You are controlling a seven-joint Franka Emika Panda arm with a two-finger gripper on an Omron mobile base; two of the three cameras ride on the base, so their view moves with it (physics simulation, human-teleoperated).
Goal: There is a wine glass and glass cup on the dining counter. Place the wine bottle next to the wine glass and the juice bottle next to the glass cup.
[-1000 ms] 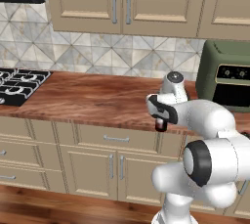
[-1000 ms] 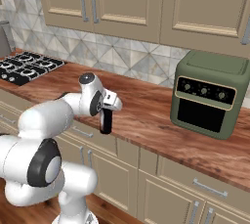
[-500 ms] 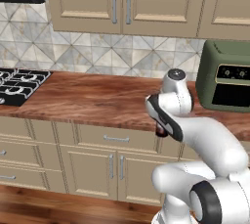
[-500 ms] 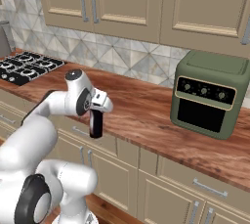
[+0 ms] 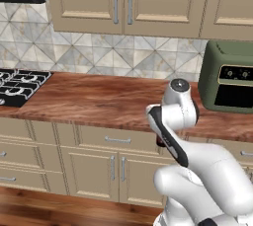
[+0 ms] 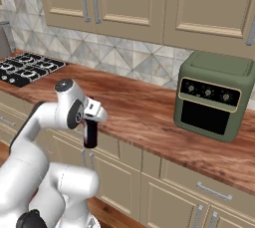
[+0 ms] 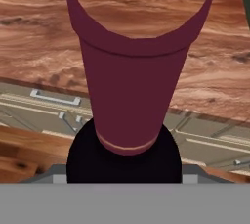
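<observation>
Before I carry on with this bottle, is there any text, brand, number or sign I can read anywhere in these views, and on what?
No legible text in any view.
Toaster oven: knobs and pale trim on the panel, no readable marks.
Wine bottle, held by the gripper: dark body, no label text showing; dark red neck in the hand view is plain.
Stove: no markings readable.

The wine bottle stands dead centre, its dark red neck widening toward twelve o'clock, its black shoulder at six. Beyond it the wood-grain tabletop spans ten to two o'clock; beige drawers with a handle lie at nine.
</observation>
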